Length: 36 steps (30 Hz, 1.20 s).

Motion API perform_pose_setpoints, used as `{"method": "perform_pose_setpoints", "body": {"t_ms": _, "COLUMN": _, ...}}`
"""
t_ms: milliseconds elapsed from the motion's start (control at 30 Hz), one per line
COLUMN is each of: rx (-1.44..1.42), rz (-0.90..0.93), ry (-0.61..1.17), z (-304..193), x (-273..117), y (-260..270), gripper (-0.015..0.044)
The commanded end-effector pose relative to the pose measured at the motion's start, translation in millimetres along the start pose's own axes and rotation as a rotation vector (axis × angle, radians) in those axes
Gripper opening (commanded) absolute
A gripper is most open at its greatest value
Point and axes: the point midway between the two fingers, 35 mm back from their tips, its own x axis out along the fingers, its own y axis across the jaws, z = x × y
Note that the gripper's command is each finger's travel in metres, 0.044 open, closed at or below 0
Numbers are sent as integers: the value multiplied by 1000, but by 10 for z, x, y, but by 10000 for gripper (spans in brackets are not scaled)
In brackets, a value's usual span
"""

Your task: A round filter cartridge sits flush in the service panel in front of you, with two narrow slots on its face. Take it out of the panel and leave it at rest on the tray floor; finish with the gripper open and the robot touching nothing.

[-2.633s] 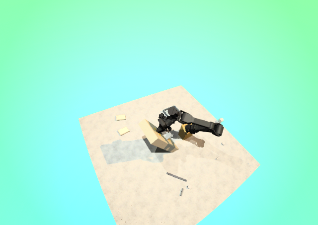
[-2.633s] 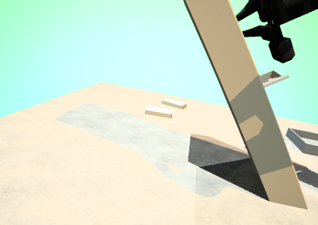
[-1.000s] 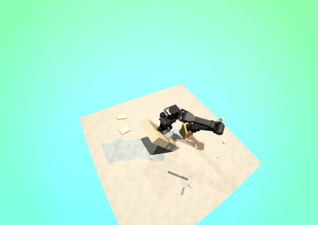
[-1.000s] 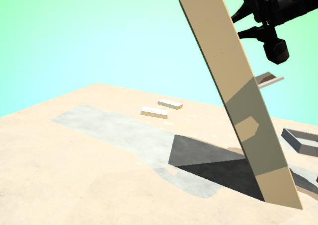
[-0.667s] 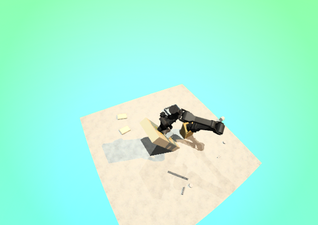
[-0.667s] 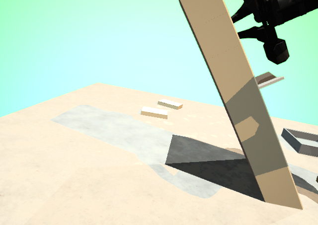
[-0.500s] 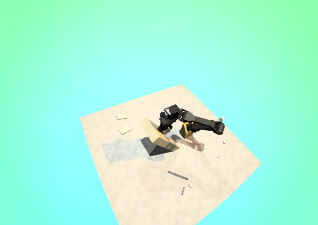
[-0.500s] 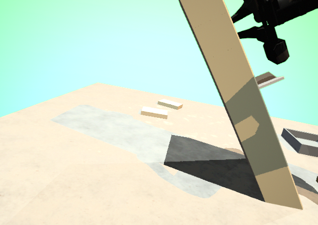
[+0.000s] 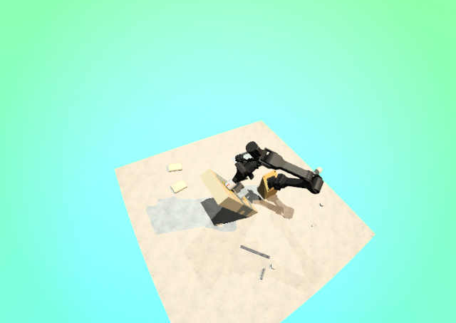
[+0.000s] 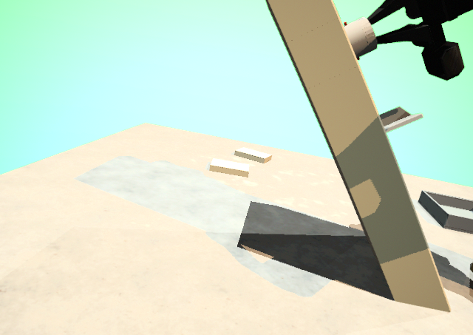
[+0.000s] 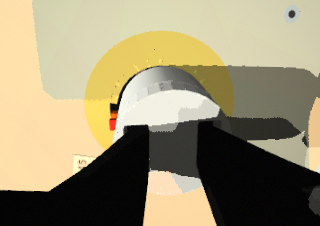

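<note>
Claw (image 10: 376, 29) clamped on the filter cartridge (image 10: 361, 36), both fingers set into its face. Finger (image 11: 114, 200) dark and wedge-shaped in wrist view, second one beside it to the right.

Cartridge is part-way out of the service panel (image 10: 335, 95). In the exterior view its pale round body sticks out from the panel's right face, high up near the top, rear end at the panel surface. Small red mark (image 10: 345, 23) at the cartridge's upper edge where it meets the panel. In wrist view the cartridge (image 11: 167, 102) shows as a white cylinder rising from a yellow ring (image 11: 100, 89) on the panel face; red mark sits on its left side.

Panel stands tilted on the table (image 10: 95, 266), leaning with its top toward the left in the exterior view, casting a dark shadow to the near left.

Tray (image 10: 445, 209), dark-walled, lies on the table low at the right of the exterior view, well apart from the cartridge.

Two flat cream blocks (image 10: 229, 167) lie on the far side of the table. Top view: a thin grey bar (image 9: 254, 252) lies on the near part of the table.
</note>
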Motion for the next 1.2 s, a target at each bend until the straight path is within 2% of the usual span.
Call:
{"method": "perform_pose_setpoints", "body": {"t_ms": 0, "rx": -3, "rz": 5, "ry": -10, "z": -7, "x": -216, "y": 3, "gripper": 0}}
{"method": "perform_pose_setpoints", "body": {"t_ms": 333, "rx": -4, "rz": 8, "ry": -9, "z": -26, "x": -275, "y": -16, "gripper": 0}}
{"method": "perform_pose_setpoints", "body": {"t_ms": 1133, "rx": -3, "rz": 7, "ry": -9, "z": -158, "x": -172, "y": -755, "gripper": 0}}
{"method": "perform_pose_setpoints", "body": {"t_ms": 1167, "rx": 11, "rz": -2, "ry": -9, "z": -133, "x": -176, "y": -689, "gripper": 26}}
